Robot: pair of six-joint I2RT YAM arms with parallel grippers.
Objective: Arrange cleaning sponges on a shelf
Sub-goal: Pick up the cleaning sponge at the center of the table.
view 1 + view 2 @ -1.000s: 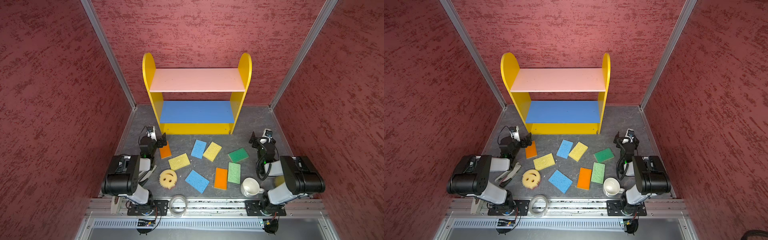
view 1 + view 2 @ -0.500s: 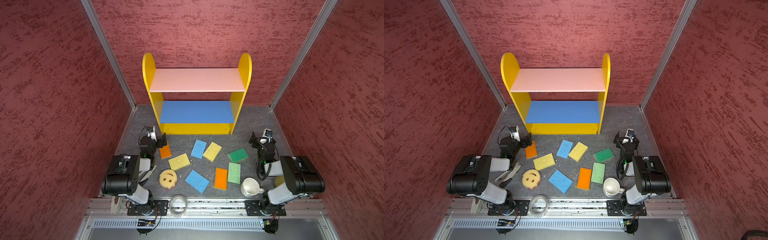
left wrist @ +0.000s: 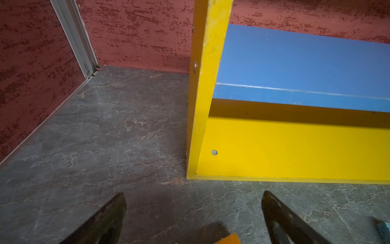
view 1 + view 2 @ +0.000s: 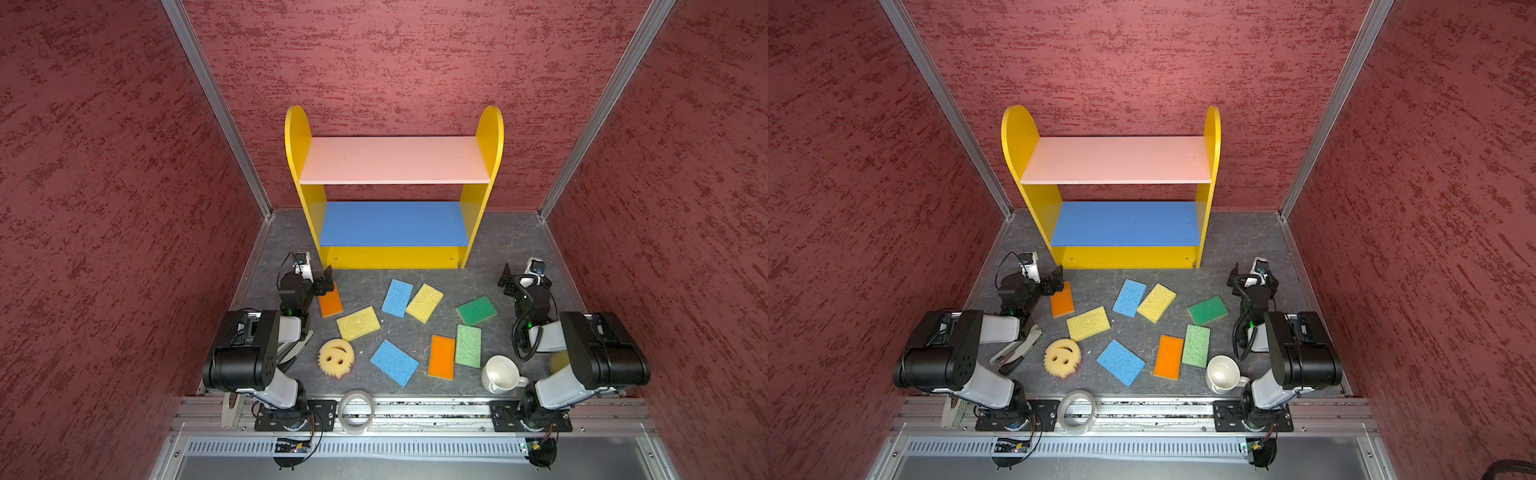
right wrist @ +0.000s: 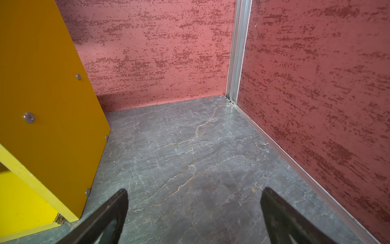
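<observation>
The shelf (image 4: 394, 160) stands empty at the back, with yellow sides, a pink upper board and a blue middle board (image 4: 1125, 224). Several cleaning sponges lie flat on the grey floor in front of it: orange (image 4: 331, 301), yellow (image 4: 358, 323), blue (image 4: 397, 297), green (image 4: 476, 310) and a round smiley one (image 4: 336, 357). My left gripper (image 4: 316, 277) hangs open well above the floor by the shelf's left foot. A corner of the orange sponge (image 3: 229, 239) shows between its fingers, untouched. My right gripper (image 4: 524, 276) is open over bare floor (image 5: 190, 147), right of the shelf.
A white mug (image 4: 498, 374) stands near the right arm's base. A clear tape ring (image 4: 355, 411) lies on the front rail. Red walls close in the back and both sides. The shelf's yellow side panel (image 5: 42, 95) is close to the right gripper.
</observation>
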